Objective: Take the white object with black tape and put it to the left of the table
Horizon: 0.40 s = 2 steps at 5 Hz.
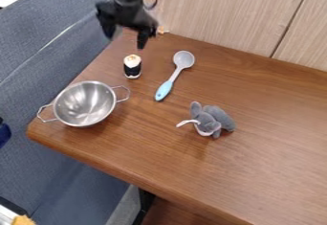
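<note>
At the far left we see a blue-grey couch (pixel 38 66) running along the side of the brown wooden table (pixel 275 147). On the table's left end we have a shiny metal bowl (pixel 85 103), upright, with a wire handle on each side. Farther right, at the top of the view, the black gripper (pixel 126 36) hangs over the table's far left corner, its two fingers spread well apart and pointing down, with open air between them. Just below it in our view, the white object with black tape (pixel 132 66) stands upright on the wood, apart from the fingers, near the bowl's right handle but not touching it. To its right we find a spoon (pixel 174 76) lying at a slant, its pale grey head toward the far side and its light blue handle end toward us. Farther right and nearer us is a grey plush elephant (pixel 217 118), with a white strip sticking out to the left. Behind the table we see a light wood-grain panel (pixel 236 18).
</note>
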Motion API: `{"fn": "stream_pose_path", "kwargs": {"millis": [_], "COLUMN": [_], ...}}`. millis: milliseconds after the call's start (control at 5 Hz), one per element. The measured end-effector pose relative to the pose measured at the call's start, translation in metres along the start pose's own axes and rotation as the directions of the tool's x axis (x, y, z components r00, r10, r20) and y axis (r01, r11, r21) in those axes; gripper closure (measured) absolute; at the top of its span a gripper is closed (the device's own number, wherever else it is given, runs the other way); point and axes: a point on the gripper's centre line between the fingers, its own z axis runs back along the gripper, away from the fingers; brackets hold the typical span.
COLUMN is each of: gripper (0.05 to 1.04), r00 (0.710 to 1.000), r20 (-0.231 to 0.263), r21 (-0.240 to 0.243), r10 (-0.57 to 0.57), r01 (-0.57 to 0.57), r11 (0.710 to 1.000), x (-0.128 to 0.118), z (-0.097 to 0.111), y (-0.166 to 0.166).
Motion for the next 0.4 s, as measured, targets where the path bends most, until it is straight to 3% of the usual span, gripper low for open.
{"fn": "stream_pose_path", "kwargs": {"millis": [200,400], "gripper": [0.082,0.082], "r00": [0.991,0.99], "r20": [0.114,0.118], "r21": [-0.08,-0.075], "r10": [0.076,0.079], "r01": [-0.067,-0.07], "r11": [0.995,0.995], "x": [0.0069,0.0072], "z": [0.0185,0.0179], "y": [0.0032,0.0073]}}
